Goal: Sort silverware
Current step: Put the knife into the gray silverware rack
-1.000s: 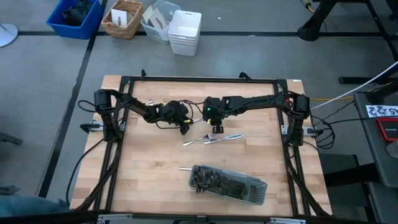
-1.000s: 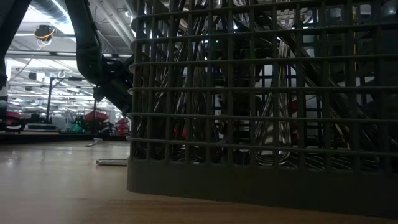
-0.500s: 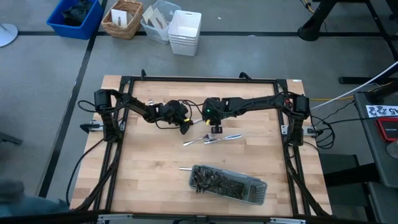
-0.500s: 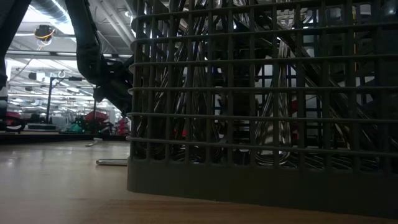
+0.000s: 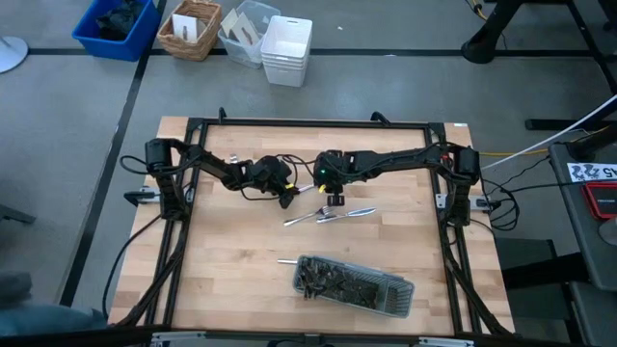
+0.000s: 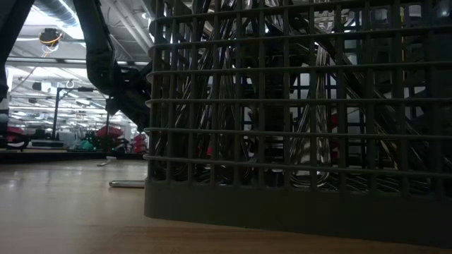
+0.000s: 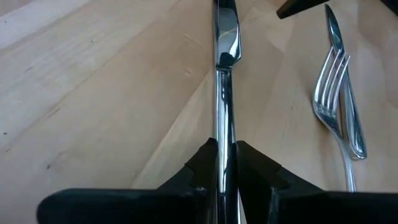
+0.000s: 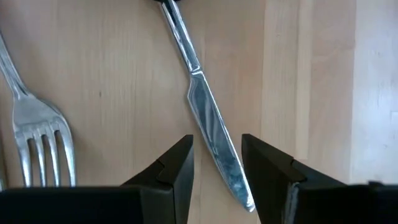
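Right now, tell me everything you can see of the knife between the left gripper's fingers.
The knife is slim, shiny, silver-coloured metal, with a narrow handle widening into a blade. It lies flat on the wooden table. The left gripper has its fingers at either side of the handle; the right gripper straddles the blade, open. A fork lies alongside, apart.

- No text, label, brand or number is showing clearly enough to read in any view.
- A white tag with dark marks [image 5: 590, 171] is lying on the equipment beyond the table's right edge, but its characters cannot be made out.
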